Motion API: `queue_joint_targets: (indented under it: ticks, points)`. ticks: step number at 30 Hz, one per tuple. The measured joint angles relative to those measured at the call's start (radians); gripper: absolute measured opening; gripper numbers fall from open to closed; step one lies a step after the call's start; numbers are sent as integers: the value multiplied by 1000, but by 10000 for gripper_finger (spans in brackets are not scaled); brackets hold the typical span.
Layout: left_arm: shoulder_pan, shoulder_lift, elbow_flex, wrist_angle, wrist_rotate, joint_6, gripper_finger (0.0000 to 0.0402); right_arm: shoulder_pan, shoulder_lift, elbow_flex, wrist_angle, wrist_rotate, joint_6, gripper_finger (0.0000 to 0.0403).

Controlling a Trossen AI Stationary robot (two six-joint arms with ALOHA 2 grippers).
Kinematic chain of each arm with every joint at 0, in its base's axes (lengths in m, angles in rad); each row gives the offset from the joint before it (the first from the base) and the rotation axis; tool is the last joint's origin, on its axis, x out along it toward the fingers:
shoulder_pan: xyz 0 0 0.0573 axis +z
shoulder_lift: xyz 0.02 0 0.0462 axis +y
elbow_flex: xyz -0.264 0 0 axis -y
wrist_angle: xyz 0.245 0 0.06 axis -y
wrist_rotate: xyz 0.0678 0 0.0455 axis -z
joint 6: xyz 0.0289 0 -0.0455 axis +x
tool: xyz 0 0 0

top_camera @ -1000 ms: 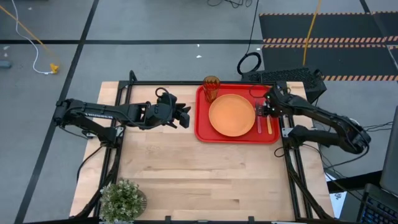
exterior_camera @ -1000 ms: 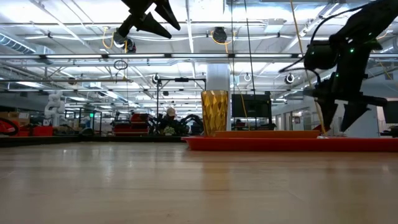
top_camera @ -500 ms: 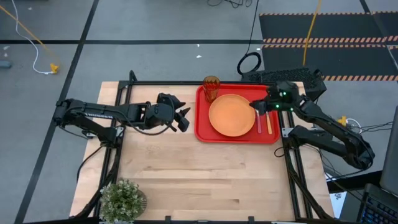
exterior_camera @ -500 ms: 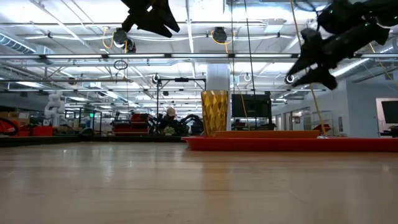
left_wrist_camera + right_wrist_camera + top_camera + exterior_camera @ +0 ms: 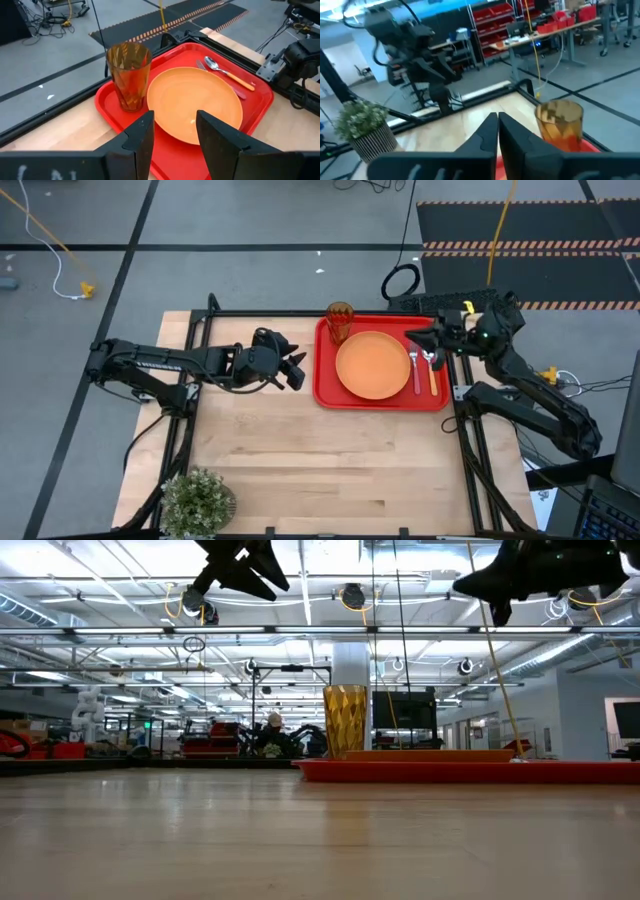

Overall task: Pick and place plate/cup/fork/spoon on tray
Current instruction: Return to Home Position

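Note:
The red tray (image 5: 322,394) lies at the table's far right. On it sit the orange plate (image 5: 372,365), the amber cup (image 5: 340,322) upright at its far left corner, and the red-handled fork (image 5: 416,370) beside the yellow-handled spoon (image 5: 432,370), right of the plate. My right gripper (image 5: 412,338) hovers high over the tray's far right part, shut and empty, pointing toward the table's left. My left gripper (image 5: 298,370) hangs open in the air just left of the tray, facing it; its wrist view shows the cup (image 5: 129,75) and the plate (image 5: 192,102).
A potted plant (image 5: 197,500) stands at the near left corner. Bare wood (image 5: 330,460) spreads across the table's near half. A black device (image 5: 460,302) sits just beyond the tray's far right edge.
My right gripper has risen from just above the fork and spoon, tipped from pointing down to about level, moved toward the far side and slightly left, and shut with nothing in it. The fork and spoon stay flat on the tray.

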State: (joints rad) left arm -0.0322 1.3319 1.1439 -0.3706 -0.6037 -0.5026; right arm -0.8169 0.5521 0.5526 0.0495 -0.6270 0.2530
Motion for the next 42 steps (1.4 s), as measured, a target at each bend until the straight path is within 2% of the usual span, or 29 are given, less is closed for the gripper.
queue_joint_targets:
  ticks: [8,12,16,19,23,27,33,37,42]
  points:
    - [0,-13,0,41,0,-23,147,149,-40,0,41,220,90,1]
    - [0,-37,0,41,2,23,147,275,-34,0,118,359,102,0]
    - [0,-93,1,23,70,98,147,419,-13,0,179,541,70,0]
    - [-1,-151,-1,-18,87,104,147,520,22,0,216,625,33,0]
    - [2,-225,0,-76,87,112,147,634,79,0,251,644,6,0]
    - [2,-274,0,-150,88,146,147,721,117,0,251,594,-28,0]
    - [-1,-288,0,-289,89,142,147,796,133,0,232,571,-158,0]
    - [-3,-286,0,-351,100,145,147,829,120,0,181,570,-188,0]
    - [-10,-285,0,-371,124,3,147,861,104,0,44,521,-191,0]
